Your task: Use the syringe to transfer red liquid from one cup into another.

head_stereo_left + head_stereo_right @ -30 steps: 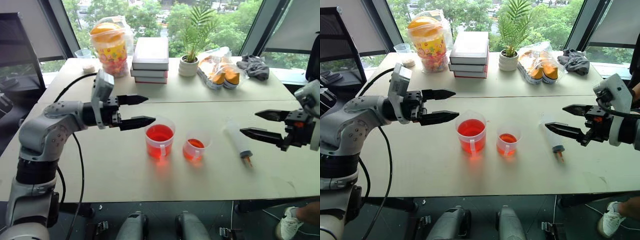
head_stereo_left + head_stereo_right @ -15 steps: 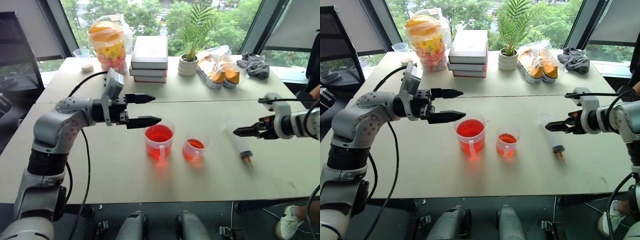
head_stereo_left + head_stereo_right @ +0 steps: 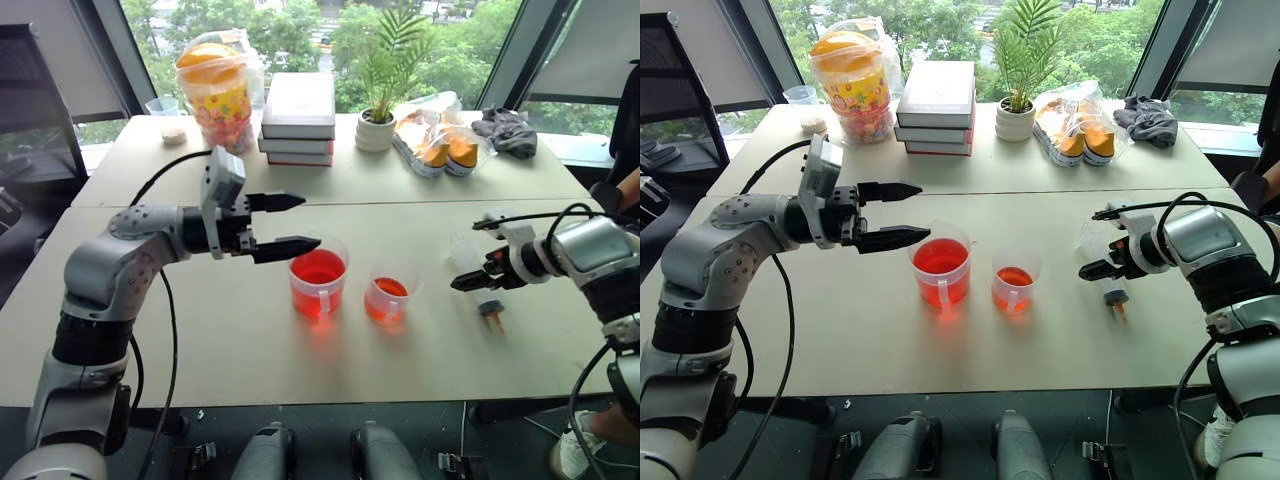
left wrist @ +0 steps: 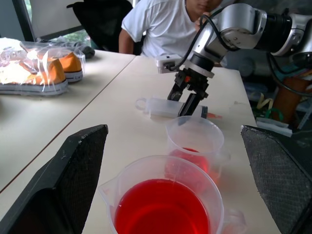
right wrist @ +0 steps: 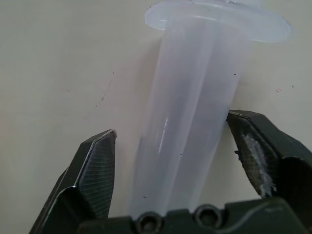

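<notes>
The left gripper [image 3: 290, 222] hovers above the table [image 3: 200, 330] with fingers spread wide, just left of the big cup [image 3: 319, 277], which is about half full of red liquid [image 3: 318, 268]. Beside it stands the small cup [image 3: 388, 293]. Further right, the syringe [image 3: 478, 281] lies flat, the right gripper's [image 5: 180, 161] fingers straddling its barrel with gaps on both sides.

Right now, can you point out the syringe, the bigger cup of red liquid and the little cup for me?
syringe [image 5: 187, 122]: right wrist view, middle of its clear barrel.
bigger cup [image 3: 319, 282]: left eye view, its front wall.
little cup [image 3: 388, 297]: left eye view, its front wall.
</notes>
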Controlling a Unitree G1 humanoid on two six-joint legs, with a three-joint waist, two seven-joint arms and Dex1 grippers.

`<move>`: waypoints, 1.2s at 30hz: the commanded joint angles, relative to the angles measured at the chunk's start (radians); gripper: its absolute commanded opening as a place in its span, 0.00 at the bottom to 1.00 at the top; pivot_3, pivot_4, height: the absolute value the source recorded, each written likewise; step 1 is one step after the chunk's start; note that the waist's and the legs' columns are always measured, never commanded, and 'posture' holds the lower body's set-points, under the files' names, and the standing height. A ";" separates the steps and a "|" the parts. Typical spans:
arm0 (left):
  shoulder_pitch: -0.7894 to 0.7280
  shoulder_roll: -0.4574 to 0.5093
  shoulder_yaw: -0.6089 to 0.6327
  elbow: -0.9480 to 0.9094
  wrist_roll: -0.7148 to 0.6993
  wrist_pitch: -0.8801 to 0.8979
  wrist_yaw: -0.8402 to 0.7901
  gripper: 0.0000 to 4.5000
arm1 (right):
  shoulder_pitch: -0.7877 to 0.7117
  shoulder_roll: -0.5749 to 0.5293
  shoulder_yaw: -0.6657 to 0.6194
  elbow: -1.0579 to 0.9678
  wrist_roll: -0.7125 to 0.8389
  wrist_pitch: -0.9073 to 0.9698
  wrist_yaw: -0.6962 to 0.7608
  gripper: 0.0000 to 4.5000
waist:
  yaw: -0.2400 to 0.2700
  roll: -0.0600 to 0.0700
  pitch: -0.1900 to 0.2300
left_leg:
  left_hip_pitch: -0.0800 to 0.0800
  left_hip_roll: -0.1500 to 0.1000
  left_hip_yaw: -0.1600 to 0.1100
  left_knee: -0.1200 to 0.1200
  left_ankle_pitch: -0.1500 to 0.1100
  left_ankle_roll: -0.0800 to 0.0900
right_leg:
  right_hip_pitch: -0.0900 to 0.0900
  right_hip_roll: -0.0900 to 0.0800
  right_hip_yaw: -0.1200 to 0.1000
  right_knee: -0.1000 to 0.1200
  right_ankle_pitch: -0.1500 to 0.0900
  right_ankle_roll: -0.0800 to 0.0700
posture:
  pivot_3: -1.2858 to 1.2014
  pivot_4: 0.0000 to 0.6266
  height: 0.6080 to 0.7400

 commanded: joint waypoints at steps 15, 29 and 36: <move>-0.121 0.004 -0.001 0.128 0.053 -0.079 -0.099 1.00 | 0.009 0.017 -0.502 -0.439 0.094 -0.068 -0.113 0.32 | -0.002 0.001 0.001 | -0.001 0.000 0.000 -0.001 0.000 0.000 | -0.001 0.000 0.000 0.001 0.000 0.000 | 0.52 0.24 1.00; -0.228 0.052 0.021 0.230 0.067 -0.086 -0.174 1.00 | 0.127 0.720 -0.619 -0.775 0.445 -0.404 -0.283 0.32 | 0.001 -0.002 -0.001 | 0.000 -0.001 -0.003 0.001 0.000 0.000 | 0.000 0.000 -0.002 0.003 0.000 0.000 | 0.52 0.24 1.00; -0.260 0.073 0.026 0.226 0.049 -0.057 -0.187 1.00 | 0.309 0.758 -0.421 -0.611 0.262 -0.700 -0.189 0.32 | -0.003 -0.002 -0.001 | 0.001 0.000 -0.003 0.001 0.000 -0.001 | -0.001 0.001 -0.002 0.005 0.000 0.000 | 0.52 0.24 1.00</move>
